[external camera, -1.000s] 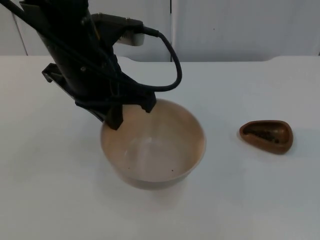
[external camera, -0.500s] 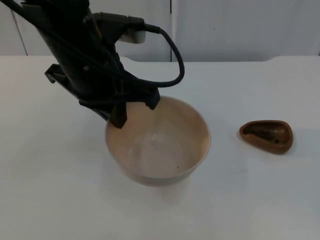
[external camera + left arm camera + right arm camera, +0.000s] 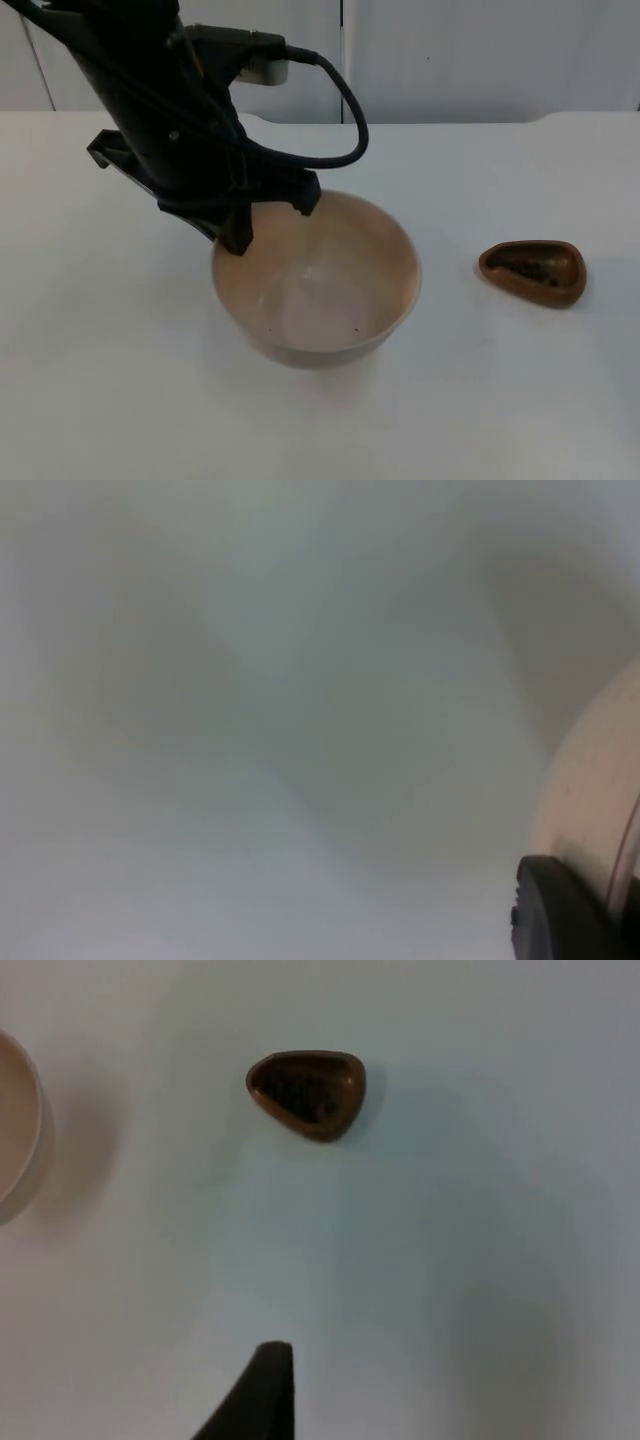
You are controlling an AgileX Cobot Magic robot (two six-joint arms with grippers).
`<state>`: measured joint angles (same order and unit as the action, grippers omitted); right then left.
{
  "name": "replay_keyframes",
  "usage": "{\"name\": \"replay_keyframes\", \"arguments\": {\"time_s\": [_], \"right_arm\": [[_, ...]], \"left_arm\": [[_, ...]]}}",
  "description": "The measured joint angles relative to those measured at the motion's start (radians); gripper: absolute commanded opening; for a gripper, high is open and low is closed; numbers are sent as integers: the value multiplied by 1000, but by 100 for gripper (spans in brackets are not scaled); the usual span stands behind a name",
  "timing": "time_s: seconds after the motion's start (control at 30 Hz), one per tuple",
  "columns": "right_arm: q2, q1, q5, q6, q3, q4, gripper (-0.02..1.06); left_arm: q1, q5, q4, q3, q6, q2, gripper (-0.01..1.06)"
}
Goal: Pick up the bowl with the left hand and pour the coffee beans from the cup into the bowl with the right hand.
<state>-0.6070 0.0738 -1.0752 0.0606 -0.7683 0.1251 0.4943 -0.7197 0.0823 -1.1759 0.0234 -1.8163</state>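
Now my left gripper (image 3: 268,222) is clenched on the far-left rim of the wide beige ceramic bowl (image 3: 316,290), holding it mid-table for pouring, well apart from the small brown bean-filled cup (image 3: 533,272) toward the right edge; I cannot tell whether the right gripper is open or closed

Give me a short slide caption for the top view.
Left tool grips the beige bowl's rim while the brown cup of coffee beans waits untouched.
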Motion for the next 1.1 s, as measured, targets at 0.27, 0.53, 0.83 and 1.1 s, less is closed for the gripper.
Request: {"name": "replay_keyframes", "arguments": {"time_s": [0.27,0.53,0.83,1.1], "right_arm": [[-272,0,10,-19,-105,5,105],[-482,0,73,-29,-162,5,105],[-618,8,131,-69,-166,2,104],[-791,157,151,-274,-267,-185,104]], "left_arm": [[0,0,-4,0,22,0,0],[0,0,-15,0,45,-33,0],[0,11,-20,0,45,-46,0],[0,17,-21,0,45,-48,0]]}}
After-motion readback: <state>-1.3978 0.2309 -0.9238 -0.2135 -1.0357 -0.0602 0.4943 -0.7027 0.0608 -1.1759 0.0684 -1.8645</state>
